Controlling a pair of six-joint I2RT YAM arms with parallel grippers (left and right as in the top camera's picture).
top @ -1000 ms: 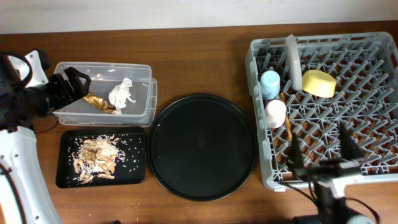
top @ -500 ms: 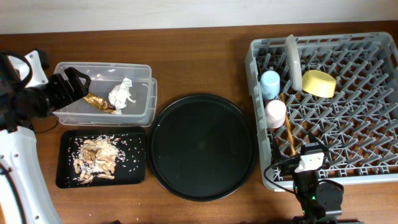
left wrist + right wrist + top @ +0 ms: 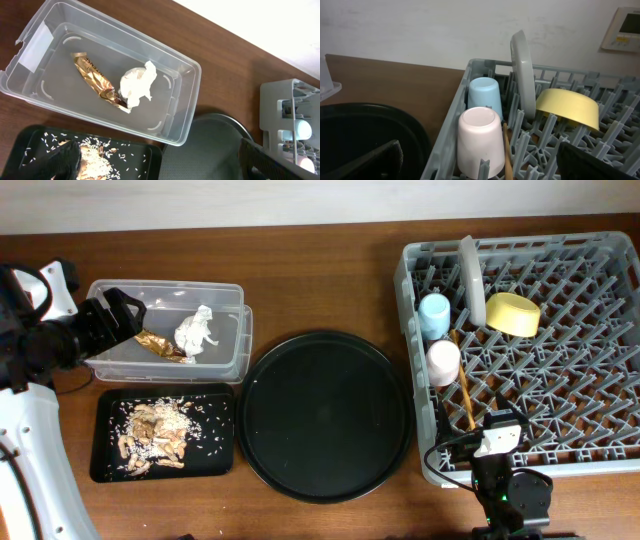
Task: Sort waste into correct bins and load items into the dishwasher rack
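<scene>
The crumpled white tissue [image 3: 197, 330] and the golden-brown foil wrapper [image 3: 160, 343] lie in the clear tub [image 3: 228, 298]. Beige food scraps [image 3: 155, 430] lie on the flat black tray [image 3: 222, 452]. The grey dishwasher rack [image 3: 590, 370] holds the blue cup [image 3: 434, 315], pink cup [image 3: 443, 362], upright pale plate [image 3: 467, 272], yellow bowl [image 3: 512, 313] and chopsticks [image 3: 464, 390]. My left gripper [image 3: 165, 162] is open and empty above the tub's left end. My right gripper [image 3: 482, 167] is open and empty at the rack's front edge, facing the pink cup [image 3: 477, 135].
The large round black tray [image 3: 325, 415] lies between the bins and the rack. My right arm [image 3: 505, 480] reaches in over the rack's front edge. A wall runs behind the table.
My right arm has come down over the rack's front part. The left arm and all objects have not moved.
</scene>
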